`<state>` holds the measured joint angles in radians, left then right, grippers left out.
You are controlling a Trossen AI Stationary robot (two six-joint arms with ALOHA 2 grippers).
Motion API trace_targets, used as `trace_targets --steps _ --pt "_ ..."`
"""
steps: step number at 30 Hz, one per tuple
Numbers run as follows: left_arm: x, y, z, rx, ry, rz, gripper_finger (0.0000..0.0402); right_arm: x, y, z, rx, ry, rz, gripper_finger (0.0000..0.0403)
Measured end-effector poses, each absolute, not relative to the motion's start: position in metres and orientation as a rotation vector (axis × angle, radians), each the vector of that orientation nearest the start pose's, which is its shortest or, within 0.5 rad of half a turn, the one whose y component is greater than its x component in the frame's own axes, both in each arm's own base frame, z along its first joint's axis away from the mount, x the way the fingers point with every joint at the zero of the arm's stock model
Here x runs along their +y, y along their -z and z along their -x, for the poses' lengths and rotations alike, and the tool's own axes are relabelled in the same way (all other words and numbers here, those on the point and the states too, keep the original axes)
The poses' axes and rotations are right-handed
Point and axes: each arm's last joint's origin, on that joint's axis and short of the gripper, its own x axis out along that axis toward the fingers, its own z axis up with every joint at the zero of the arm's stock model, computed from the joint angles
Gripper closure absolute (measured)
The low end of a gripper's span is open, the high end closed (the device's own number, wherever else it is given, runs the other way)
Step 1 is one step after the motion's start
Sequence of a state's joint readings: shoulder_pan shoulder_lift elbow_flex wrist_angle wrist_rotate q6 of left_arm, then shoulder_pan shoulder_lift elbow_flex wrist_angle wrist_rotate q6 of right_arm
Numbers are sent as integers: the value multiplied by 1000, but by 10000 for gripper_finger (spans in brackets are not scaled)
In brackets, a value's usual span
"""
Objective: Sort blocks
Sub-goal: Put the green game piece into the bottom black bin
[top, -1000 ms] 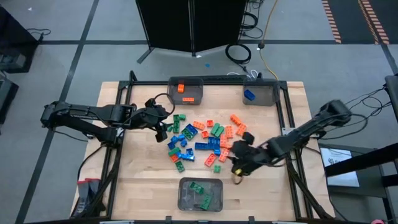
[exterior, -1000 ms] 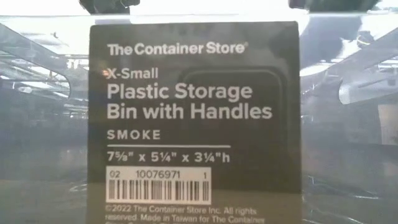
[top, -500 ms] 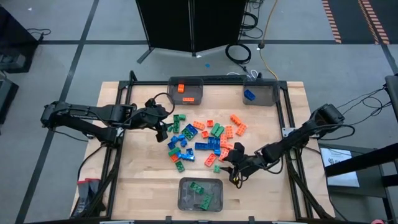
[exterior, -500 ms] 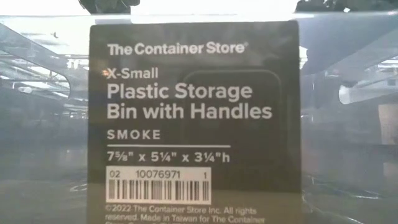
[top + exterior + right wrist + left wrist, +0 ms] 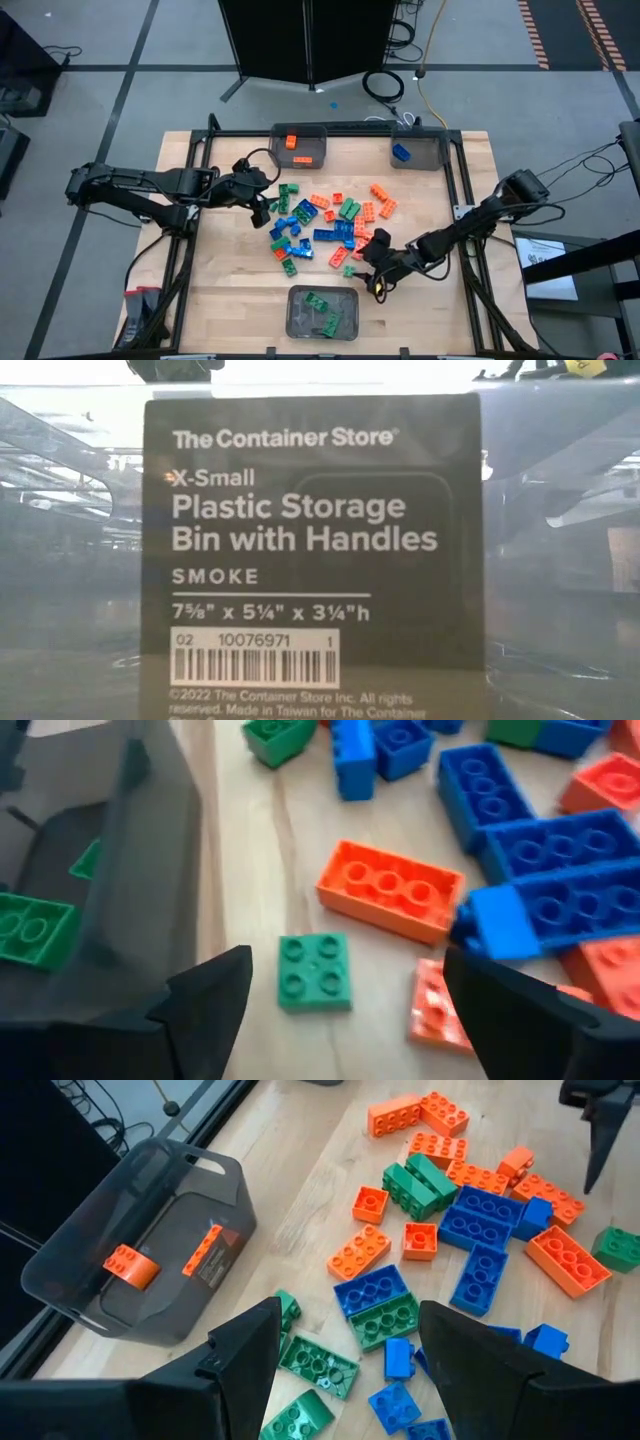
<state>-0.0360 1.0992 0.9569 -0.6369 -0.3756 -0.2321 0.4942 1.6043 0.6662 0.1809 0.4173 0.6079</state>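
— How many bins do you have on the table, and what's in each?

— You have three grey bins. The far-left one holds two orange blocks. The far-right bin holds one blue block. The near bin holds a few green blocks; you can't count them exactly. The rest, orange, green and blue mixed, lie in a loose pile mid-table, too crowded to count.

— And your grippers?

— Your right gripper hangs low at the pile's near right edge, just beyond the near bin. Its fingers are spread wide and hold nothing; a small green four-stud block lies on the wood between them, with an orange eight-stud block just past it. Your left gripper sits at the pile's left edge, part open and also empty, above green and blue blocks.
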Motion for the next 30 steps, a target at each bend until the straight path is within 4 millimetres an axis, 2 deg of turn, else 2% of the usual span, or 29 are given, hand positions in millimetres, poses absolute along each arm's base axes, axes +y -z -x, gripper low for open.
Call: trace_targets --steps 8,17,22,30 --pt "3 -297 -219 723 -413 59 162 132 -133 -272 661 103 -189 81" --pt "4 -297 -218 712 -452 66 162 135 -109 -277 685 118 -162 83" --pt "5 -297 -218 707 -476 56 162 133 -104 -280 682 135 -153 86" --pt "5 -297 -218 705 -486 52 162 132 -104 -281 682 127 -150 152"
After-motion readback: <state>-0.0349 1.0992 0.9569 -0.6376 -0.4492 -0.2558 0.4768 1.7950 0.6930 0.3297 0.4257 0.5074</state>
